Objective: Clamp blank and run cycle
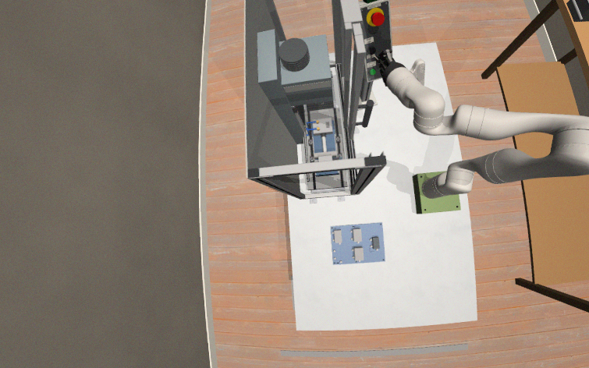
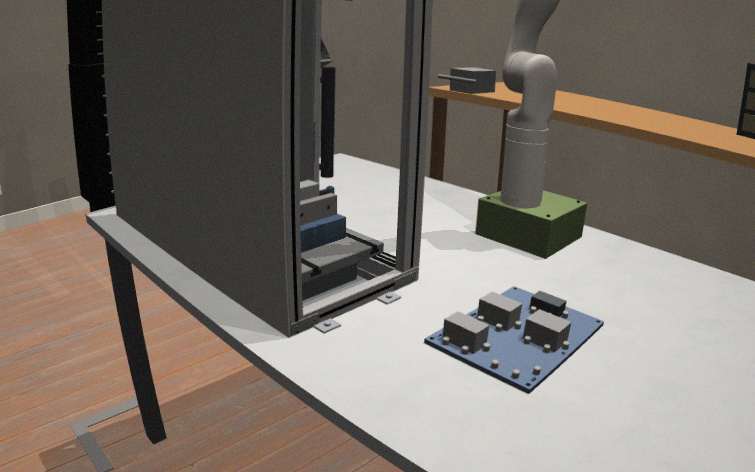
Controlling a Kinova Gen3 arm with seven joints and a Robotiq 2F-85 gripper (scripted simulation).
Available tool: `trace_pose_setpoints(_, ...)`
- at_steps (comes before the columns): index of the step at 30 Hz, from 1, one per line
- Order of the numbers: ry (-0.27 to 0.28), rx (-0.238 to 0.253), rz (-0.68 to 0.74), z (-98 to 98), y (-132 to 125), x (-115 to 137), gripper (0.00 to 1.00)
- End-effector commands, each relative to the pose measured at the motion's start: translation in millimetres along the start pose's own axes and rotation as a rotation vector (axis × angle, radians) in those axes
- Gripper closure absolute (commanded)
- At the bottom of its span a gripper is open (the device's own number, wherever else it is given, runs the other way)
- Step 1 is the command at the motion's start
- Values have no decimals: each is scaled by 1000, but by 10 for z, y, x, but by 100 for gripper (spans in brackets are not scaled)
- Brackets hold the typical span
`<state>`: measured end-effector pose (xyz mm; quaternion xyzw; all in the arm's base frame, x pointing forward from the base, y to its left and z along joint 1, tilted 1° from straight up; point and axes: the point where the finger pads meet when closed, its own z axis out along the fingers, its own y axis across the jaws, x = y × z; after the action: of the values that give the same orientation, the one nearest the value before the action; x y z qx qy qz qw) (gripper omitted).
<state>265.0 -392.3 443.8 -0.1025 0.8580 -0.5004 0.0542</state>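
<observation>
tool [image 1: 381, 58] pinched shut with nothing in it, poking at the black knob [image 1: 371, 49] on the control column, but no blank in the vise yet, loading still to come before the door
</observation>
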Motion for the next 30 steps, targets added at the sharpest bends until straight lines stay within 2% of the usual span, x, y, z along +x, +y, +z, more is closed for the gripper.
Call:
trace_pose_setpoints(1,3,2,4,21,0,15,90)
trace_pose_setpoints(30,3,2,4,93,0,15,90)
